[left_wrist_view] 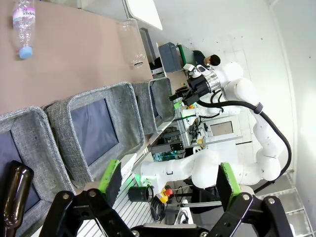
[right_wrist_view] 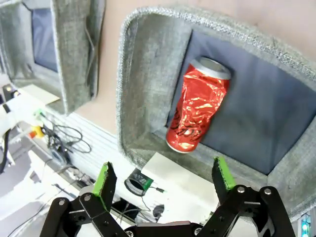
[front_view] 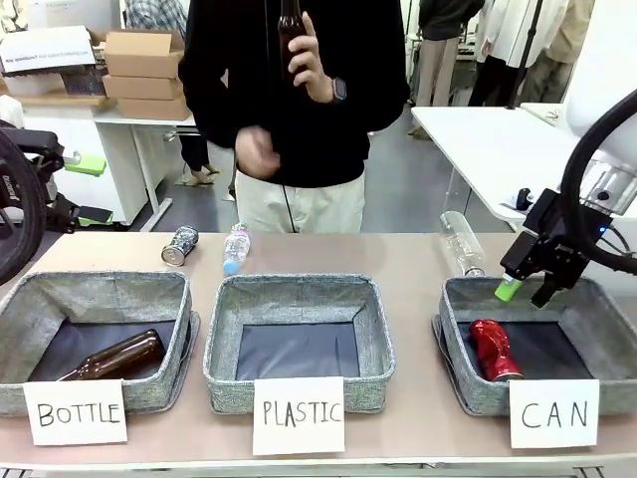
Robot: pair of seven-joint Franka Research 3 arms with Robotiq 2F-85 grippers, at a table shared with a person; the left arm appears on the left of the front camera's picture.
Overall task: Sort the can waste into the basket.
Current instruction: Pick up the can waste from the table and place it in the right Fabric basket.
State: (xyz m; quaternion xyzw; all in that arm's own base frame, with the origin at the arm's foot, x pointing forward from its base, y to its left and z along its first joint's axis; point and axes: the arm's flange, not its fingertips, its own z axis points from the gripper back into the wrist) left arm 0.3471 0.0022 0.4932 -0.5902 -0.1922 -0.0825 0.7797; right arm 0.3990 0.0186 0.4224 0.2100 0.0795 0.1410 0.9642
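A dented shiny red can [front_view: 495, 349] lies on its side on the dark lining of the grey basket [front_view: 454, 334] signed "CAN", at the right. Just above that basket's back rim hangs my right gripper [front_view: 527, 292], open and holding nothing. In the right wrist view the red can [right_wrist_view: 197, 111] rests below the open gripper [right_wrist_view: 165, 177], inside the basket [right_wrist_view: 129, 74]. A dark can [front_view: 180, 245] lies on the table behind the left basket. My left gripper [left_wrist_view: 168, 182] is open and holds nothing, over the left end of the table.
Like baskets signed "BOTTLE" [front_view: 189, 329] and "PLASTIC" [front_view: 221, 349] stand left and centre; a brown bottle [front_view: 114, 357] lies in the left one. A small plastic bottle [front_view: 236, 249] and a clear bottle [front_view: 461, 242] lie on the table. The person holds a brown bottle [front_view: 291, 30].
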